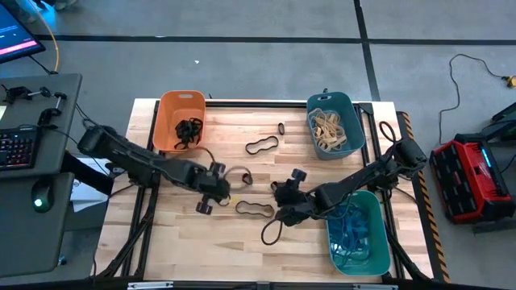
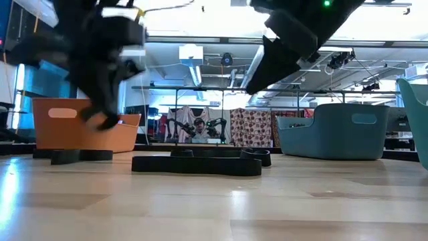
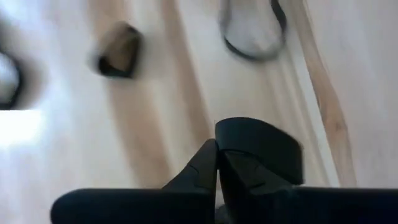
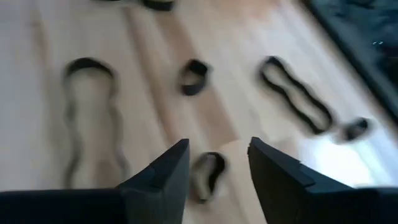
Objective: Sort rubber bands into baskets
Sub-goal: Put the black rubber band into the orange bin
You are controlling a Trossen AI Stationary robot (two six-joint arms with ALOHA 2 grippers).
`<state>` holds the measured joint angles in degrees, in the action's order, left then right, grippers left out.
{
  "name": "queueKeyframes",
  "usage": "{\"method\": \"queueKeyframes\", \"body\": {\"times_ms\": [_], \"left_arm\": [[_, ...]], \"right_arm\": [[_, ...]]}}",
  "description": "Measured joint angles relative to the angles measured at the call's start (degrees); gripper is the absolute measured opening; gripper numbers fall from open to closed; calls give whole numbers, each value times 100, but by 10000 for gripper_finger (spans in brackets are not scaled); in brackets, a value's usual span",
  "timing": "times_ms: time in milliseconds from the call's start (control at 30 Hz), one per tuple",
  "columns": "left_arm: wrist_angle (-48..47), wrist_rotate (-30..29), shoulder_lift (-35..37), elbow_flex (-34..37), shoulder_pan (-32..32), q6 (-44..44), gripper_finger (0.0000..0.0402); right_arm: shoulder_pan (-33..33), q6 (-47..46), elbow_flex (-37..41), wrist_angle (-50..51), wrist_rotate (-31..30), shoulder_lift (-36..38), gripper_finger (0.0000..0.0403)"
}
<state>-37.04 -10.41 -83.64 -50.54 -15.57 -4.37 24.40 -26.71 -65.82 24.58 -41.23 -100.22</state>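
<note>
- Sorting looks partly done to me: black bands fill the orange basket upper left, tan the teal basket upper right, blue the green basket lower right.
- Loose rubber bands remain mid-frame.
- My left gripper is pinched shut mid-table; I can see a black band in it.
- My right gripper is spread, empty.

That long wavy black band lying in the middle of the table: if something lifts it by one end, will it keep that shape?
Probably not. The wavy black band lies flat in a loose squiggle, so it looks floppy and would likely droop. It looks thin, so probably very light.
</note>
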Motion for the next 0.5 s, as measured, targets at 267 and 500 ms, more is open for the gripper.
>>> {"method": "queueKeyframes", "body": {"times_ms": [267,500], "left_arm": [[-543,-80,1193,-282,624,266,1],[-1561,-632,2074,-286,1442,524,1]], "right_arm": [[52,-387,0,445,-561,193,33],[-194,-81,0,224,-168,203,12]]}}
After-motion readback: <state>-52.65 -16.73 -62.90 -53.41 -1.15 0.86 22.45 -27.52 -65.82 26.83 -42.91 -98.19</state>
